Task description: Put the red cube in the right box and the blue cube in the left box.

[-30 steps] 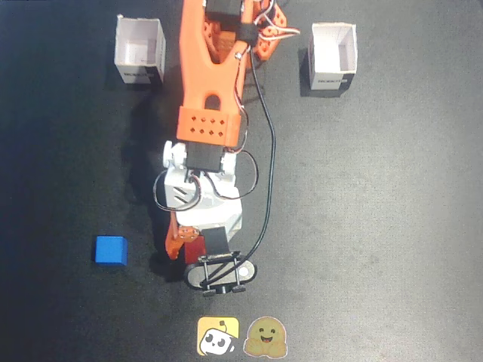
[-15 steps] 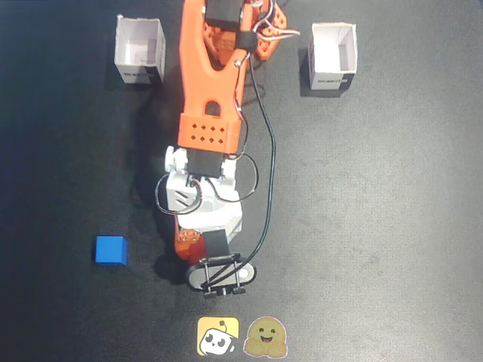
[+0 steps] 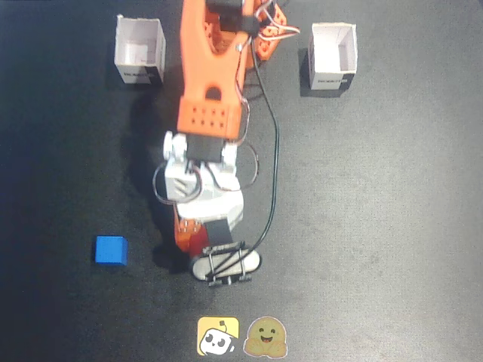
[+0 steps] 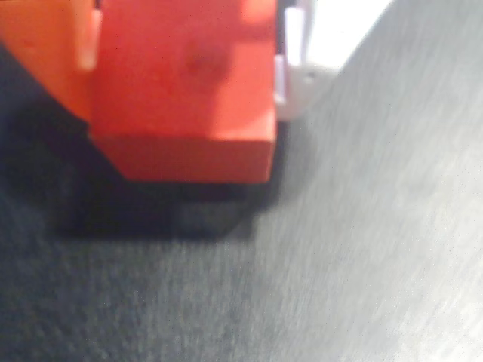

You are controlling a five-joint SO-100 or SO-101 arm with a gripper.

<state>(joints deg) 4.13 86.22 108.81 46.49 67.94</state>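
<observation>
Dark matte tabletop, with the arm gripping the red cube a little in front of the middle.

Red cube (image 4: 185, 83) is at the top of the wrist view, sitting squeezed between an orange finger (image 4: 45, 53) on its left and a white finger (image 4: 302, 68) on its right, so the gripper (image 3: 195, 240) is closing snugly on it; a shadow beneath it suggests it is hanging just clear of the tabletop (image 3: 377, 226), probably ready for carrying. In the fixed view only a sliver of red is showing under the wrist. Blue cube (image 3: 111, 250) is lying untouched, apart to the left in that view. Two white boxes are standing open-topped at the far edge, one left (image 3: 139, 50), one right (image 3: 333, 56), flanking the arm's base, both looking empty and awaiting cubes.
</observation>
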